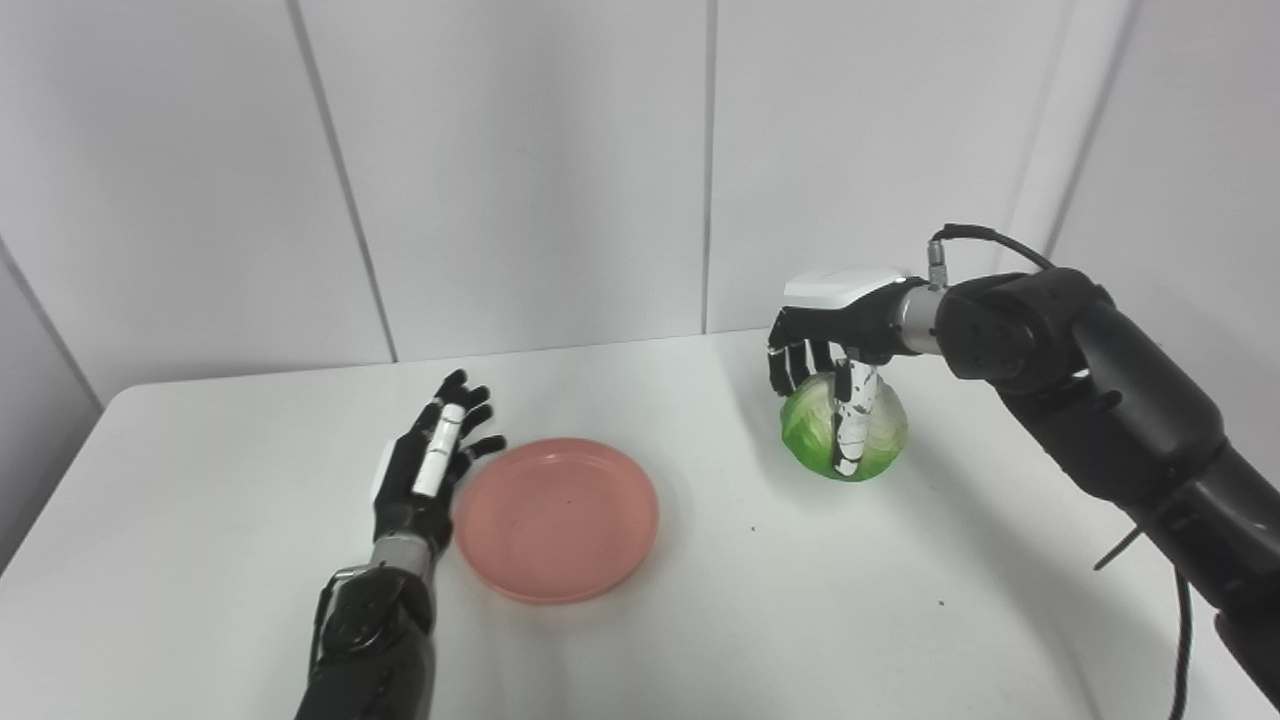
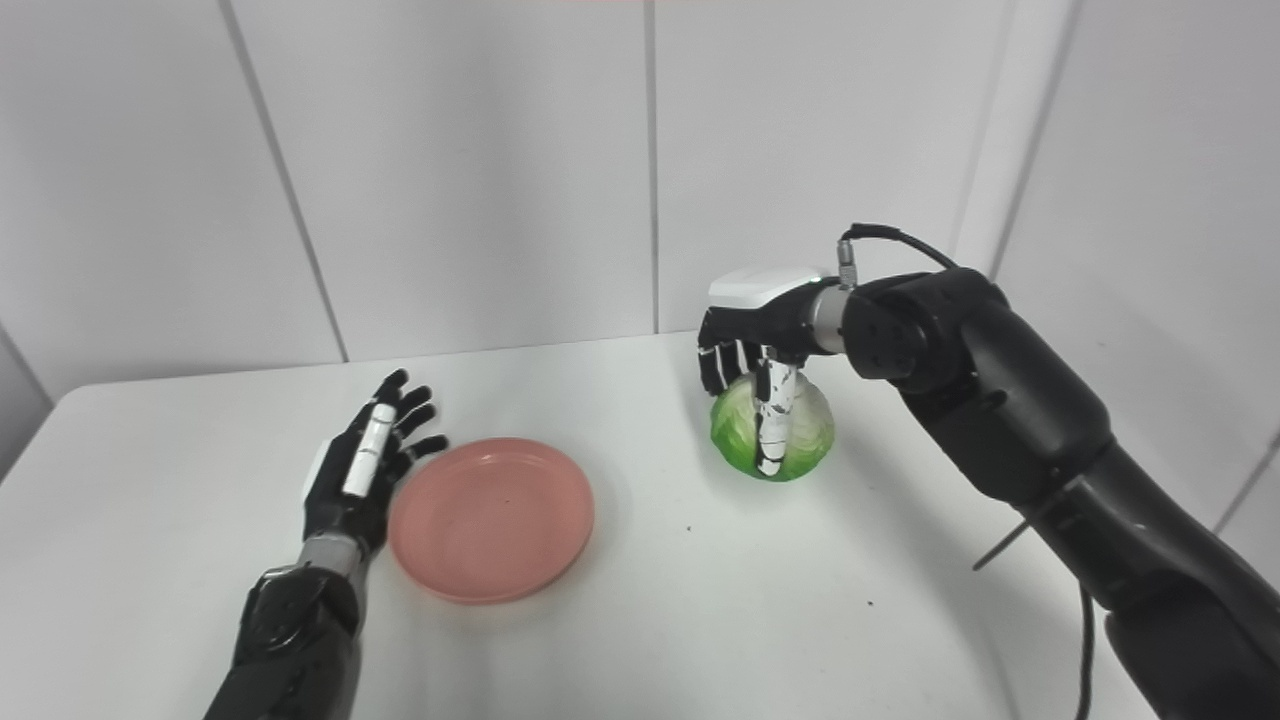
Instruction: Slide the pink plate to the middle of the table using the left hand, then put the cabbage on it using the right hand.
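The pink plate (image 1: 556, 518) lies flat on the white table (image 1: 760, 620), a little left of the middle. My left hand (image 1: 428, 462) is open, fingers spread, its side right against the plate's left rim. The green cabbage (image 1: 845, 436) sits at the right rear of the table. My right hand (image 1: 830, 352) comes down on it from above, fingers and thumb closed around its top and front. The cabbage seems to rest on or just above the table. In the right eye view the plate (image 2: 492, 518) and cabbage (image 2: 771, 432) show the same way.
White wall panels stand close behind the table's far edge (image 1: 560, 348). The right arm (image 1: 1110, 420) reaches over the table's right side, with a cable hanging from it.
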`<action>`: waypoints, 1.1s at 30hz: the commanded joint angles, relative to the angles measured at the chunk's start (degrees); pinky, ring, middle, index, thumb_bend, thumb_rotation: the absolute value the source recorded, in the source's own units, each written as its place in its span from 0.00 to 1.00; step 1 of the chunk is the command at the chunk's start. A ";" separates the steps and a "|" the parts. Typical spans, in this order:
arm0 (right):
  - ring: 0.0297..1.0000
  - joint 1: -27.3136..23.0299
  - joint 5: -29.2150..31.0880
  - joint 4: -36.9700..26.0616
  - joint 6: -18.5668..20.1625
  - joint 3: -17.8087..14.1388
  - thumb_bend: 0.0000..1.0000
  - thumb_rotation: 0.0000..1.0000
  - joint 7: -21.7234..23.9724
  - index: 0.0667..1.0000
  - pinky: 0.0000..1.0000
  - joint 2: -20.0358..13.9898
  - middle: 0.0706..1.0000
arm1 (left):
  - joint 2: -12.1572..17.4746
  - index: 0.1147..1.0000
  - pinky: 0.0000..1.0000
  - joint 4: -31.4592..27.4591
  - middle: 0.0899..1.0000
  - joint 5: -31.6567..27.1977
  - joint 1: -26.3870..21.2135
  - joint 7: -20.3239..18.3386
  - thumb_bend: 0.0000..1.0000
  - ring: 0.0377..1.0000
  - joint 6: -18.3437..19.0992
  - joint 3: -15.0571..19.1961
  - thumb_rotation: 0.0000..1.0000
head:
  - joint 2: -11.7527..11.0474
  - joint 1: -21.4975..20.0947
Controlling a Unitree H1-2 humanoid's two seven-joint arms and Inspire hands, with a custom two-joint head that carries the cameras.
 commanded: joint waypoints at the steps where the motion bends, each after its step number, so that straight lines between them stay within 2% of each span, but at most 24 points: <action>1: 0.33 -4.72 0.58 -0.25 -2.72 -0.45 0.52 0.00 -1.35 0.49 0.27 0.77 0.41 | -2.51 0.84 0.67 3.37 0.82 0.55 2.74 1.11 0.74 0.86 -0.75 -0.62 0.70 | -0.10 2.13; 4: 0.34 -5.70 0.48 0.84 -2.74 0.40 0.52 0.00 -1.10 0.49 0.28 3.25 0.41 | -3.05 0.85 0.66 4.16 0.82 1.22 2.48 2.06 0.73 0.86 -1.74 -0.82 0.72 | -0.52 5.41; 7: 0.35 -6.36 0.63 2.25 -3.45 0.89 0.53 0.00 -1.93 0.49 0.28 5.48 0.41 | -3.45 0.85 0.67 4.48 0.81 1.22 2.39 2.80 0.73 0.86 -2.03 -0.84 0.71 | -0.65 6.99; 11: 0.31 -7.54 0.74 6.06 -5.88 1.80 0.52 0.00 -4.40 0.50 0.26 9.20 0.39 | -3.71 0.86 0.67 4.37 0.82 1.35 2.56 3.51 0.71 0.86 -2.78 -0.94 0.70 | -0.74 11.25; 15: 0.29 -7.86 0.51 8.43 -7.14 2.64 0.52 0.00 -6.27 0.50 0.24 11.69 0.38 | -3.68 0.87 0.67 4.12 0.83 2.07 2.82 4.29 0.73 0.86 -3.18 -1.40 0.72 | -0.84 13.06; 24: 0.34 -7.15 0.12 11.47 -10.76 5.07 0.52 0.00 -8.58 0.49 0.27 15.64 0.38 | -4.39 0.86 0.67 5.35 0.82 3.05 2.73 5.83 0.74 0.86 -4.04 -1.67 0.71 | -0.95 15.54; 29: 0.39 -6.11 0.84 13.17 -13.11 5.41 0.53 0.00 -10.61 0.47 0.32 17.53 0.41 | -5.09 0.86 0.68 6.02 0.82 3.32 2.71 6.40 0.74 0.86 -4.76 -1.90 0.74 | -0.98 17.02; 33: 0.41 -5.68 0.68 15.13 -13.39 5.53 0.53 0.00 -12.14 0.47 0.34 19.18 0.42 | -5.22 0.86 0.68 5.93 0.82 3.32 3.15 6.74 0.75 0.86 -5.05 -1.92 0.72 | -0.68 17.74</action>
